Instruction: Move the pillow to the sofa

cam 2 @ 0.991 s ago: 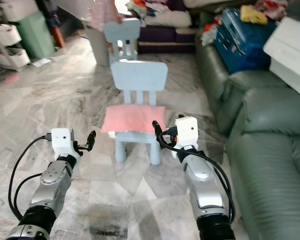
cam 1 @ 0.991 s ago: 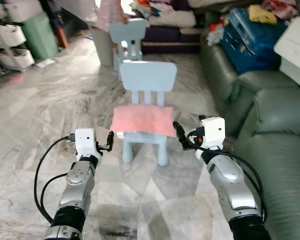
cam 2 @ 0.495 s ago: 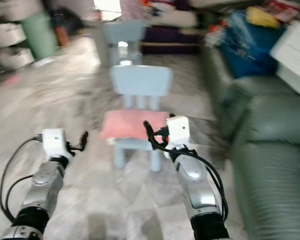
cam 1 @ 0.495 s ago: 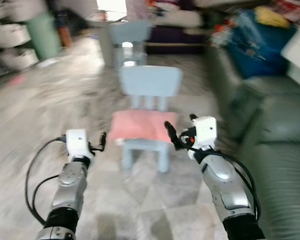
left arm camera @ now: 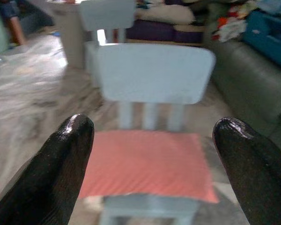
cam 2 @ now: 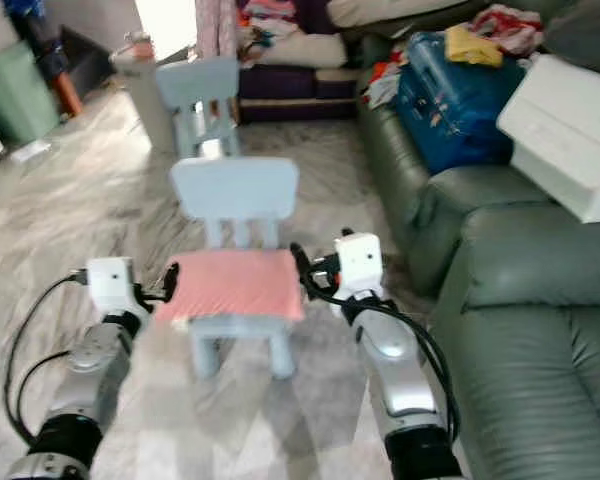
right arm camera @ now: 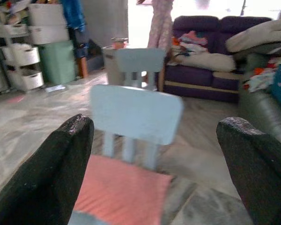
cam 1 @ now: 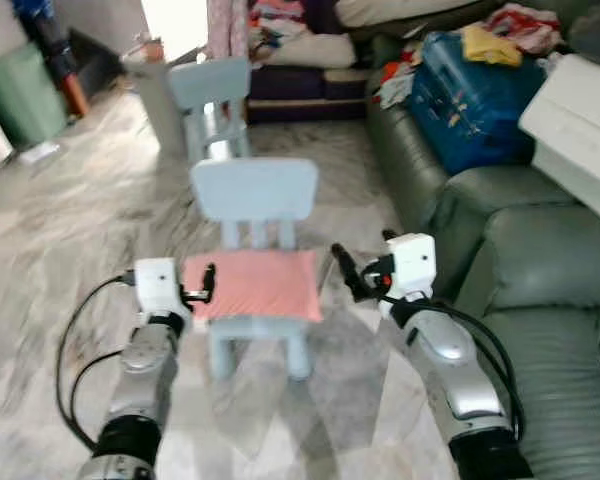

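Left eye view: flat pink fabric pillow (cam 1: 254, 284) on pale blue plastic chair (cam 1: 253, 220); left gripper (cam 1: 208, 281) and right gripper (cam 1: 346, 270) flank it, fingers spread; green leather sofa (cam 1: 540, 290) right.

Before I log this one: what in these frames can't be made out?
- Person behind the far chair: upper body cut off by the top edge.
- Pillow on the near chair: its underside and the seat it covers are hidden.
- White box on the sofa: cut by the right edge.
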Tool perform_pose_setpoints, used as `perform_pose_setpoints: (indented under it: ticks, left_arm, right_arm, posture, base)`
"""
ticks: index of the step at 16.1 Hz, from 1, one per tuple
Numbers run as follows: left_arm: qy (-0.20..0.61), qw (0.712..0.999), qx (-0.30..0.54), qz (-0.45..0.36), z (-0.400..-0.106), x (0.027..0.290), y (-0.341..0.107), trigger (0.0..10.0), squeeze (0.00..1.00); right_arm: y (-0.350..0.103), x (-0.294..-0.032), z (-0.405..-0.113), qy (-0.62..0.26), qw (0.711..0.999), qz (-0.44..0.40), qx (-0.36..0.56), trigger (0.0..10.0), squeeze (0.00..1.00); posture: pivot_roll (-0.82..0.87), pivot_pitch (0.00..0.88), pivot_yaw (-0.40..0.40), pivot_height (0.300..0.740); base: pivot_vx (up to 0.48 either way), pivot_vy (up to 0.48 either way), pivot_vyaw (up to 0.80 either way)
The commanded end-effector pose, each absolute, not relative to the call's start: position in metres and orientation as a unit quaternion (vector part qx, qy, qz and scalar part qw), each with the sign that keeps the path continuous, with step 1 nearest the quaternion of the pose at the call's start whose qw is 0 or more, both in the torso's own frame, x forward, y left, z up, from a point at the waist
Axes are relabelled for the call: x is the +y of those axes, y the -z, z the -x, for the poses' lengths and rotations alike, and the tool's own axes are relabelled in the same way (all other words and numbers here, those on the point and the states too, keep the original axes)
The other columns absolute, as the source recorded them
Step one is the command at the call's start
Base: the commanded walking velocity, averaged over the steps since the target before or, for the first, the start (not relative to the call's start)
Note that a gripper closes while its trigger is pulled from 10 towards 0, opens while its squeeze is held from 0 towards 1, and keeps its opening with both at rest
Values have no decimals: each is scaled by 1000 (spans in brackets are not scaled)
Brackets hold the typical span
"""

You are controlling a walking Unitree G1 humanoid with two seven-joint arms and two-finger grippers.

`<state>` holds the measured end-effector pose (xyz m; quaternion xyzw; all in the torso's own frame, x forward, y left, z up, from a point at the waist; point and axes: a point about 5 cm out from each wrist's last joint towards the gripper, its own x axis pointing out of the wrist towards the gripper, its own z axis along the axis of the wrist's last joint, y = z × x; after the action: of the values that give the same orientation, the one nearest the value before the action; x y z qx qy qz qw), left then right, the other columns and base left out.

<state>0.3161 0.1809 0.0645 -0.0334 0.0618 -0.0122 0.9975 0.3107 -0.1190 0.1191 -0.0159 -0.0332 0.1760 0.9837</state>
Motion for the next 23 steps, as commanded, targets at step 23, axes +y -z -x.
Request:
perform_pose_setpoints:
  ticks: [23]
  left_arm:
    - [30, 997, 60, 35, -317, 172, -66, 10000, 0]
  right_arm:
    - [-120, -124, -310, -168, 985, 19, -36, 10000, 0]
  posture:
    - [-156, 0, 34, 740]
  base:
    - [56, 227, 0]
